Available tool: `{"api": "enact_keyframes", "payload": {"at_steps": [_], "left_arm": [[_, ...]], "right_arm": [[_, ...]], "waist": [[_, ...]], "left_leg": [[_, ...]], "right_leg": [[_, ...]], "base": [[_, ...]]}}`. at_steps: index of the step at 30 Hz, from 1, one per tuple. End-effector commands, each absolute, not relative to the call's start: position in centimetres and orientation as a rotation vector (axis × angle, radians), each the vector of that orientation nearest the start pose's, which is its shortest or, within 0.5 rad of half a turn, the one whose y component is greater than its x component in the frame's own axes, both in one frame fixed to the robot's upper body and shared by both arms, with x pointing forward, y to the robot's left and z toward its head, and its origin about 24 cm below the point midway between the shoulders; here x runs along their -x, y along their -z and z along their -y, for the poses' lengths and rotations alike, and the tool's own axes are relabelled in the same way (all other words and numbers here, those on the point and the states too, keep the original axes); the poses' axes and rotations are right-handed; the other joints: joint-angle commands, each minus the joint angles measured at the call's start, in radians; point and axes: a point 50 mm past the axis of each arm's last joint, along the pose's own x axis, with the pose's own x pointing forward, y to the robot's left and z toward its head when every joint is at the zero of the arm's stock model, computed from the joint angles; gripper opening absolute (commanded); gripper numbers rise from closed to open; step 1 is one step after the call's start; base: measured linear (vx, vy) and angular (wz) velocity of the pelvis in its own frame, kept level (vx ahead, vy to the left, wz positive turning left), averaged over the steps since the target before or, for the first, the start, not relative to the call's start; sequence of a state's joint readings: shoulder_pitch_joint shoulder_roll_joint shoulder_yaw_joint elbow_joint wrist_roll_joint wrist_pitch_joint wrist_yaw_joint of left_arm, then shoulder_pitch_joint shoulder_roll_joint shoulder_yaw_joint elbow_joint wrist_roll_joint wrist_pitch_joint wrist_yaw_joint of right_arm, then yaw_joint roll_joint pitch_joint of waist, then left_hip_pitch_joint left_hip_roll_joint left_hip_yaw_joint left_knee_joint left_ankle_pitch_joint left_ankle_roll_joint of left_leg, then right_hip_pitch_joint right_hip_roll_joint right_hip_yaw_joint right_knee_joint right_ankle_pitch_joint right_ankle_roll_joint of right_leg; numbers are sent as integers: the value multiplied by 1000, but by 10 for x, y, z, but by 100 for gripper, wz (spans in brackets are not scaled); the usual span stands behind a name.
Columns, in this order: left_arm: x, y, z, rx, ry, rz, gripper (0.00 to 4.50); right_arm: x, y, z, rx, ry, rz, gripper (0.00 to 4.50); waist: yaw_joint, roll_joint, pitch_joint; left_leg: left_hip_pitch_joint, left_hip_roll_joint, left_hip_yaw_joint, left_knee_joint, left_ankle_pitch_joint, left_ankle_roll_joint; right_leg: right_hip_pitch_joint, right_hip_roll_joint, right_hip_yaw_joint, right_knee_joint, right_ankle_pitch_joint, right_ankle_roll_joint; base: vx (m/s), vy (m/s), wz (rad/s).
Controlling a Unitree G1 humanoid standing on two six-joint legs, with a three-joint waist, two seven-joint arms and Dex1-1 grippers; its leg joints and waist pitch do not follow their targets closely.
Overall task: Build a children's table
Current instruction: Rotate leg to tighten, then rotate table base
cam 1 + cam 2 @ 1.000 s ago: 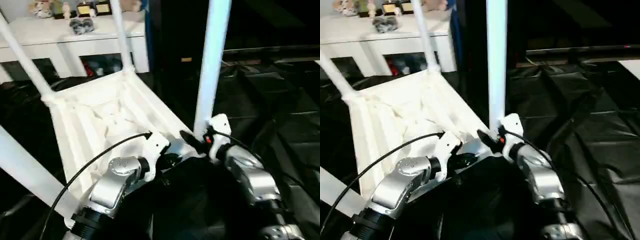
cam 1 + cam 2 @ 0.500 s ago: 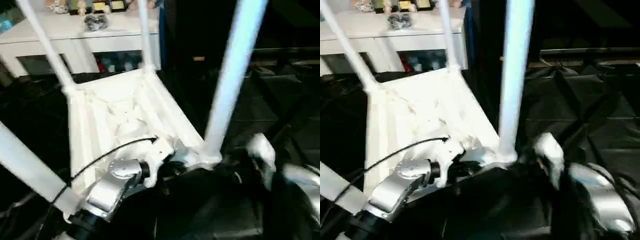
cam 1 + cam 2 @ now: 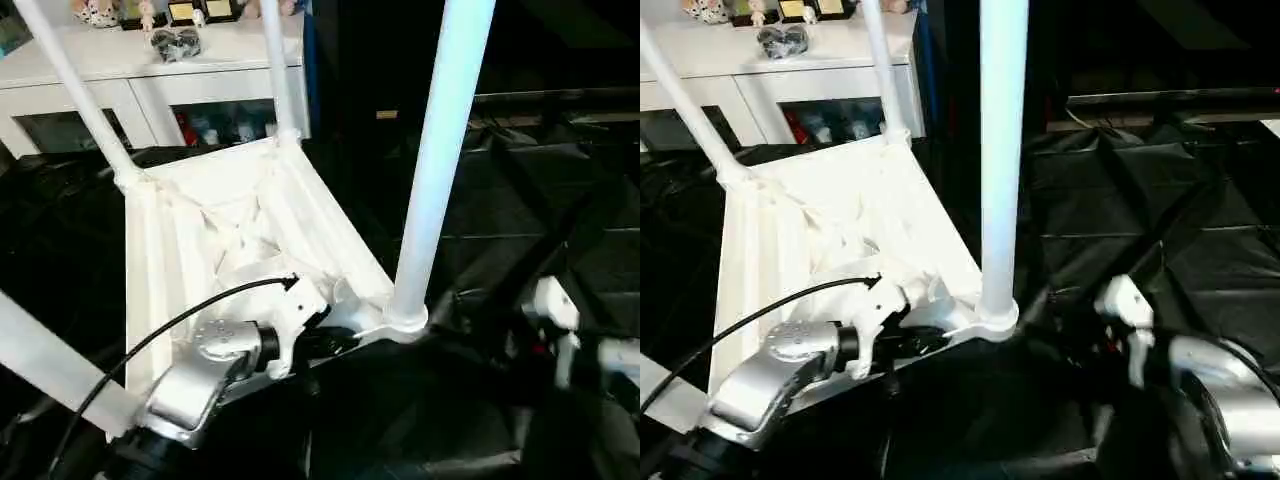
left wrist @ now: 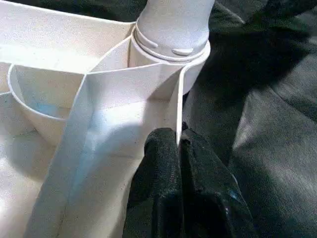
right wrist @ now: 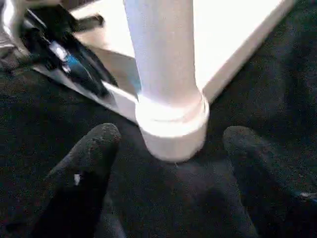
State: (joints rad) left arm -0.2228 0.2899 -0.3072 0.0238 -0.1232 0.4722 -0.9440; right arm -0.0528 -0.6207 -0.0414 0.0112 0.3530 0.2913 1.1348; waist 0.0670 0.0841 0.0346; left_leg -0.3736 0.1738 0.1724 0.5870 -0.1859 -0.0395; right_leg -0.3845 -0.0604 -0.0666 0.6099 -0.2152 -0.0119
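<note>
Tabletop: the white tabletop [image 3: 240, 230] lies upside down, ribbed underside up, on black sheeting [image 3: 1160, 210].
Legs: four white legs are standing in the corner sockets; the nearest leg [image 3: 435, 170] rises tall from the front-right socket [image 4: 171, 52], two more stand at the far corners, one crosses the near left edge.
Left hand: the left hand [image 4: 179, 148] is pinched tight on the tabletop's thin side wall, right beside that socket.
Right hand: the right hand [image 5: 168, 148] is spread wide, fingers [image 5: 96, 144] either side of the leg's base, touching nothing.
Writing: no readable labels or brands anywhere.
Background: white cabinet [image 3: 170, 80] with figurines on top.
</note>
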Motion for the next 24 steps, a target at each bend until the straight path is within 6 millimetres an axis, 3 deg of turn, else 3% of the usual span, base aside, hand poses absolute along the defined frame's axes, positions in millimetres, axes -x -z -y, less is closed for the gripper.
{"api": "enact_keyframes", "payload": {"at_steps": [1,5,10,11,15,17,18,21,22,24], "left_arm": [[-247,-47,-95,-89,1270,-390,0],[-247,-47,-99,-109,1283,-401,0],[-250,-48,-102,-146,1260,-397,0],[-254,-47,-104,-178,1216,-389,0],[-257,-53,-104,-133,1149,-334,0],[-255,-58,-103,-95,1158,-319,45],[-250,-63,-103,-55,1167,-292,45],[-237,-70,-104,-11,1176,-260,78],[-232,-71,-106,3,1157,-252,78],[-230,-71,-107,11,1138,-249,97]], "right_arm": [[-242,-69,213,180,-1065,-288,415],[-252,-66,204,236,-1052,-248,425],[-252,-65,198,251,-1107,-270,425],[-248,-64,197,244,-1138,-292,425],[-238,-62,205,268,-1156,-325,425],[-235,-63,207,272,-1157,-329,433],[-232,-65,210,269,-1169,-341,433],[-226,-70,206,245,-1210,-347,433],[-224,-71,200,230,-1227,-338,433],[-224,-71,197,222,-1234,-330,433]], "waist": [[6,-32,-46],[5,-27,-47],[10,-29,-48],[13,-37,-49],[21,-35,-45],[20,-36,-46],[18,-34,-46],[18,-27,-47],[18,-31,-45],[17,-29,-41]], "left_leg": [[-1,54,-23,-57,-146,131],[3,56,-23,-58,-151,108],[1,55,-22,-54,-133,119],[-1,55,-22,-53,-127,125],[0,55,-21,-54,-143,115],[-1,55,-21,-54,-146,113],[-5,54,-23,-54,-147,112],[0,60,-24,-54,-145,127],[-1,60,-24,-54,-151,134],[2,59,-22,-56,-181,130]], "right_leg": [[40,-84,44,-92,-230,-176],[39,-83,47,-87,-224,-184],[45,-84,49,-79,-142,-203],[47,-85,49,-76,-140,-202],[47,-85,49,-84,-195,-181],[47,-85,49,-83,-198,-181],[50,-86,47,-83,-202,-179],[48,-85,48,-81,-157,-206],[48,-82,47,-81,-159,-205],[42,-82,47,-89,-230,-188]], "base": [[0,0,0],[0,0,0],[0,0,0],[0,0,0],[0,0,0],[0,0,0],[0,0,0],[0,0,0],[0,0,0],[0,0,0]]}}
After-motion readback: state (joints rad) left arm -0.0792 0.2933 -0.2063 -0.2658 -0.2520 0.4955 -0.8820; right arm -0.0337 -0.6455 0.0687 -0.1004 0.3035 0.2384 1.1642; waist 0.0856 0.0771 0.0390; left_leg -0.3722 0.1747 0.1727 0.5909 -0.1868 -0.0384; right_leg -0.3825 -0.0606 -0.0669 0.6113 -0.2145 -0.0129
